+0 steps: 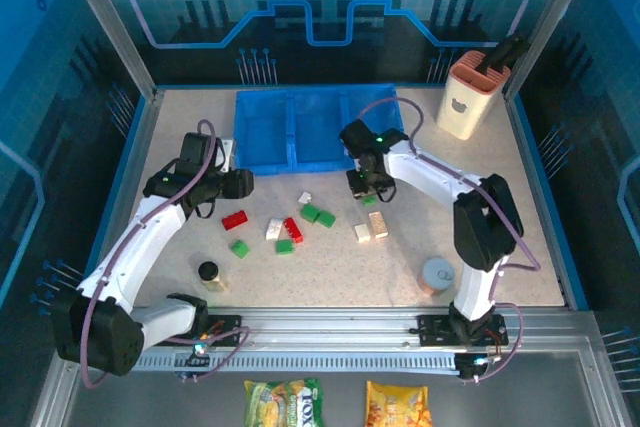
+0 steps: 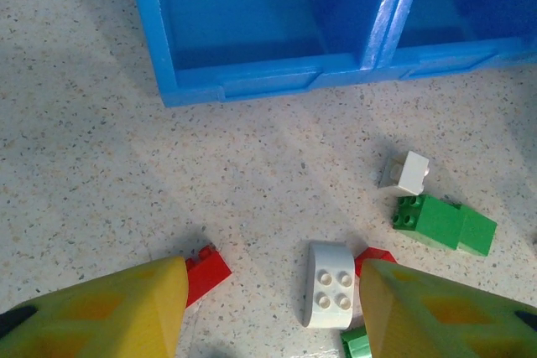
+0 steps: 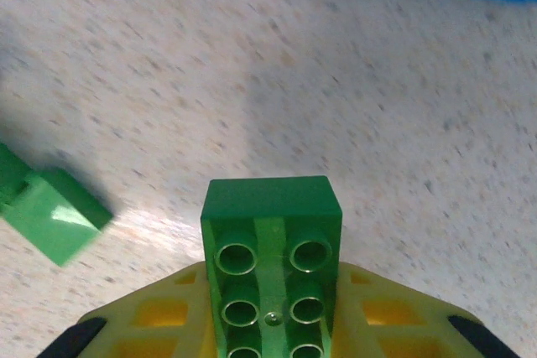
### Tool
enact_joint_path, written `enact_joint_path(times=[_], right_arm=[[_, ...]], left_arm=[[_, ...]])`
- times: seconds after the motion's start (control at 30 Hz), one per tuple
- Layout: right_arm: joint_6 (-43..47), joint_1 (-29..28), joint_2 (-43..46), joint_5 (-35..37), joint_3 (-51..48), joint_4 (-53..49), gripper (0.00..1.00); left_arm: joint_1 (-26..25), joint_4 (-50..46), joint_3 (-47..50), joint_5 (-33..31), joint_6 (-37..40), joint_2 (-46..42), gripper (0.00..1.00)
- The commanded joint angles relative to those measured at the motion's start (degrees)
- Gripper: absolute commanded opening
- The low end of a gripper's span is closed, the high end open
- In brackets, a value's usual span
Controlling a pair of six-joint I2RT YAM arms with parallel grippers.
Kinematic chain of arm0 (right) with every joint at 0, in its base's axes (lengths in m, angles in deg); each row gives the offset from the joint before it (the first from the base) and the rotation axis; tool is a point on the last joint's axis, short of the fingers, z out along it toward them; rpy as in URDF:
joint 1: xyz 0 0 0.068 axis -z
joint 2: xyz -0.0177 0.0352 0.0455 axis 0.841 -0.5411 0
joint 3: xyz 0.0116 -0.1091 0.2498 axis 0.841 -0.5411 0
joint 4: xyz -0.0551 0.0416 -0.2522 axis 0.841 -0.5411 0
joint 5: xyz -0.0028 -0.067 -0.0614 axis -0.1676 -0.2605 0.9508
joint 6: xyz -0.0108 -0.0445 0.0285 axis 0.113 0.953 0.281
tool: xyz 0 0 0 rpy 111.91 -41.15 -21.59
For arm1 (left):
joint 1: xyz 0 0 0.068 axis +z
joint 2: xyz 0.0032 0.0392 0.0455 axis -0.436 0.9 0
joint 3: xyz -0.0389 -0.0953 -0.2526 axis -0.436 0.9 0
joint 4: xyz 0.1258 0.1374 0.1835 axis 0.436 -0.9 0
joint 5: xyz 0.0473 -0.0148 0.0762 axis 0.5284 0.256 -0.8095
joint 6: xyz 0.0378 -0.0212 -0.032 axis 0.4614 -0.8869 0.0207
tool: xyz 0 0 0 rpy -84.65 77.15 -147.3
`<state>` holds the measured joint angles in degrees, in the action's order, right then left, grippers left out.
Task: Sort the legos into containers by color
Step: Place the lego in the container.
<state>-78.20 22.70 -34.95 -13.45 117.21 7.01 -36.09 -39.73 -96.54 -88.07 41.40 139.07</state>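
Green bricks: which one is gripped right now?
The green brick with studs facing the right wrist camera, clamped in the right arm's jaws. The other green bricks lie loose on the table.

High overview; close wrist downlooks, perhaps overlapping.

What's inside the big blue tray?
Bare blue floor shows in all three compartments of the blue tray, with nothing lying on it. The right arm covers the right compartment's near corner, so that spot cannot be checked.
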Motion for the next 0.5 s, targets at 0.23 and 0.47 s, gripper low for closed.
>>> enact_joint_path(times=[0.23,0.47], right_arm=[[-2.51,-3.77,-15.11,-1.48,24.12,-5.34,0.3],[-2.83,-3.44,-23.08,2.85,35.59,-3.66,0.3]], left_arm=[[0.75,1.57,1.18,1.42,0.3,-1.76,0.58],[0.75,1.79,1.34,0.9,0.3,-1.6,0.58]])
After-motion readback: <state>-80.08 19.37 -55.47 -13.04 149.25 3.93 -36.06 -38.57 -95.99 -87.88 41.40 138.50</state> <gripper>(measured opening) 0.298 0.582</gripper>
